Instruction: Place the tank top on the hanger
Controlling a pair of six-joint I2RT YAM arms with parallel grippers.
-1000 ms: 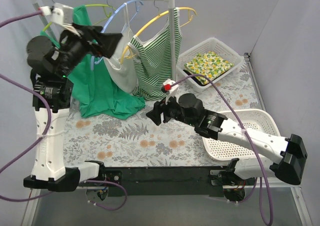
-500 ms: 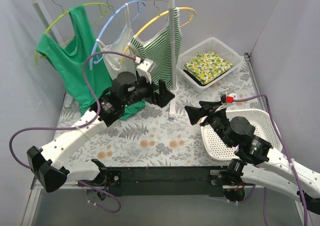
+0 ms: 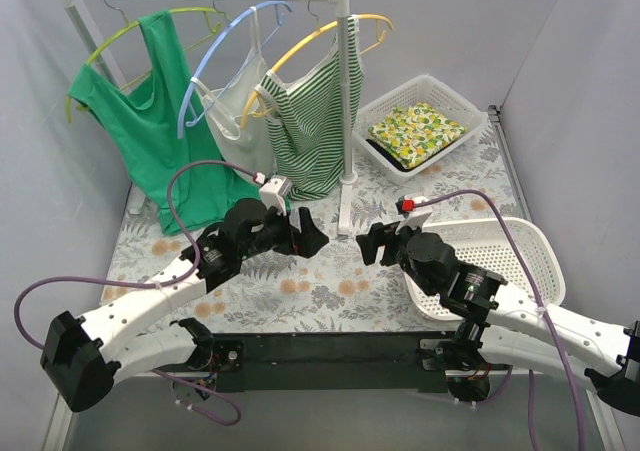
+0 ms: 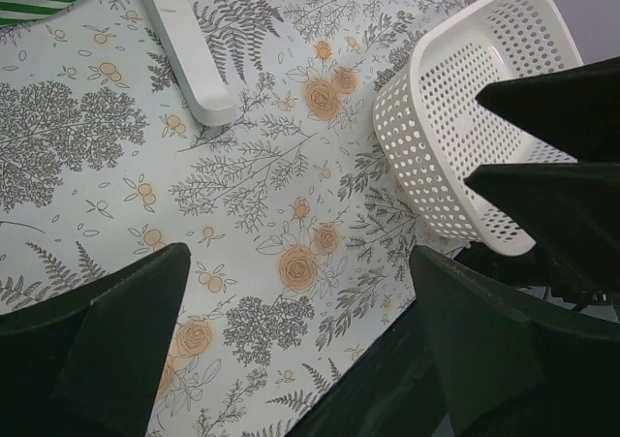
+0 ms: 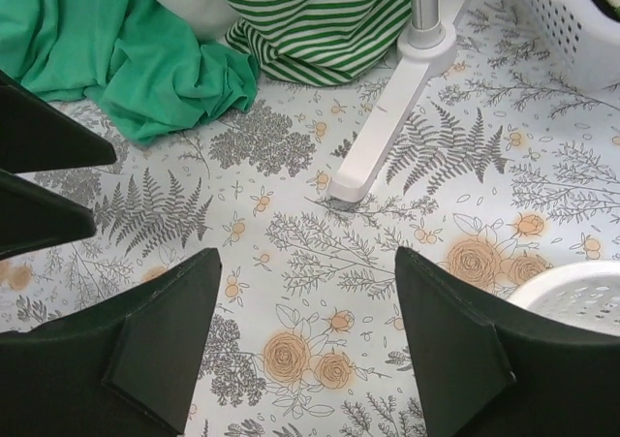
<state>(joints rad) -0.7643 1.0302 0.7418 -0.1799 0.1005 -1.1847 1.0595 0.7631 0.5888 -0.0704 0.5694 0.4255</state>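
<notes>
The emerald-green tank top [image 3: 150, 121] hangs by its straps on the lime hanger [image 3: 195, 10] at the left end of the rail; its hem bunches on the table, as the right wrist view [image 5: 116, 49] shows. My left gripper [image 3: 305, 236] is open and empty, low over the table's middle; in its own view [image 4: 300, 340] tablecloth and the table's dark front edge lie between the fingers. My right gripper [image 3: 370, 243] is open and empty, facing the left one; its own view [image 5: 305, 330] shows only tablecloth between the fingers. Both grippers are apart from the tank top.
A white top on a light-blue hanger [image 3: 235, 111] and a striped top on a yellow hanger [image 3: 310, 121] hang beside it. The rack post [image 3: 345, 101] has a white foot [image 5: 387, 117]. A basket with lemon-print cloth [image 3: 467, 106] stands back right; an empty white basket [image 3: 500, 261] front right.
My left gripper left the hanger at the rail and came down to the table's middle. The tank top now hangs free on the hanger. My right gripper shifted right, then back toward the middle.
</notes>
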